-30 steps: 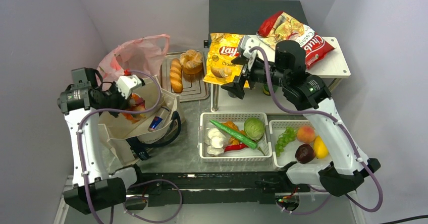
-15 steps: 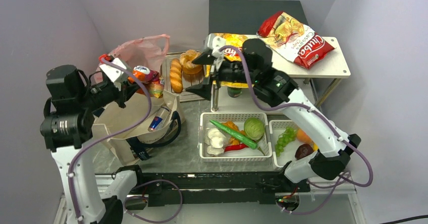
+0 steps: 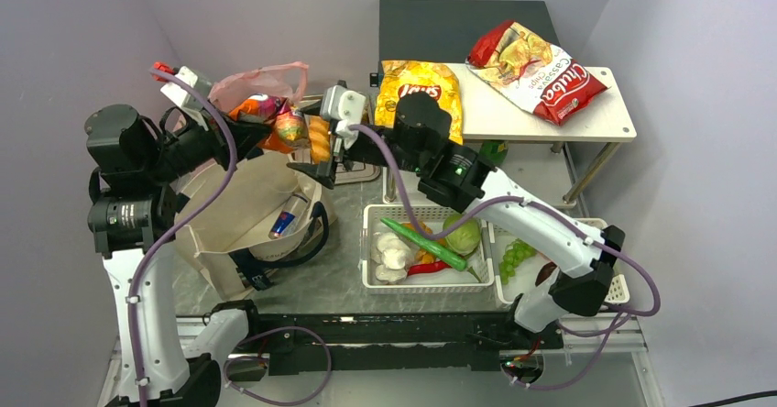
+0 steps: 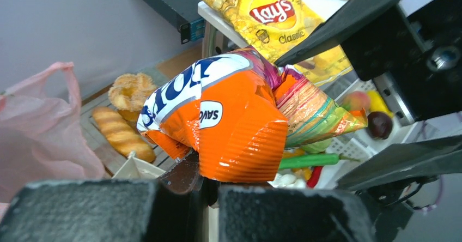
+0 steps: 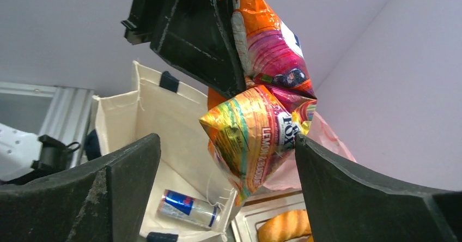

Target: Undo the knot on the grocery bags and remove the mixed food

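Grocery bags both look opened: the beige tote [image 3: 240, 207] stands agape below the left arm with a drink can [image 3: 282, 225] lying inside, and the pink plastic bag [image 3: 261, 83] behind it sags with a loose mouth. I judge the untying done and the unloading nearly done. In the white baskets [image 3: 431, 286] lie cabbage [image 3: 462, 235], garlic [image 3: 392, 253], the long green vegetable [image 3: 423, 242] and grapes [image 3: 516, 253]. The yellow crisp bag [image 3: 423, 93] lies on the side table [image 3: 550, 121], and the ring bun [image 4: 131, 89] sits on the tray [image 3: 365, 170]. Left to set down are two snack packets [image 4: 234, 122], pinched at one edge by the left gripper [image 4: 210, 193] and hanging in the air above the tote. The right gripper [image 5: 228, 144] is spread wide on either side of them, touching nothing. A second earlier the packets hung lower by the tote rim and the right gripper was back near the crisp bag; it has since swung across.
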Available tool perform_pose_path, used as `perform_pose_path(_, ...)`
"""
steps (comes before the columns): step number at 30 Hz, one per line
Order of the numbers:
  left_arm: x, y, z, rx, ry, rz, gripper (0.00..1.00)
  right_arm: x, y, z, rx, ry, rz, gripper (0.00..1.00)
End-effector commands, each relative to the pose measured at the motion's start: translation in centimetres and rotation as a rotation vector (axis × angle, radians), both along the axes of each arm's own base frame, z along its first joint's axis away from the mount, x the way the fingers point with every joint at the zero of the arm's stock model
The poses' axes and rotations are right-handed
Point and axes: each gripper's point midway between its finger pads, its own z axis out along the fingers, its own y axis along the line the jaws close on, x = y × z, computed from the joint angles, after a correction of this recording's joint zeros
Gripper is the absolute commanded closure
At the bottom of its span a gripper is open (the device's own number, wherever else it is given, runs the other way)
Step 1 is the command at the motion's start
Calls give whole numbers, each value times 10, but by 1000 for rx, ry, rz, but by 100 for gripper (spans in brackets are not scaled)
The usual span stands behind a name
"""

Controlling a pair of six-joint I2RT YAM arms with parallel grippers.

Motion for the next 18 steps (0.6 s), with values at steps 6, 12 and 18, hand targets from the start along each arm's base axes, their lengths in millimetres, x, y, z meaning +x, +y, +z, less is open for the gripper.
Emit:
perform_pose_path(6,-30,-17,14,-82,25,-103,96,37,-20,42,123,-158,-257,65)
perform_pose_path(12,-19,12,-2,-170,164,-90,67,28,-90,86,241,-133,-208,100)
perform_pose_path(18,-4,29,-5,-130,122,-7,12,41,-146,128,282,-139,-321,100)
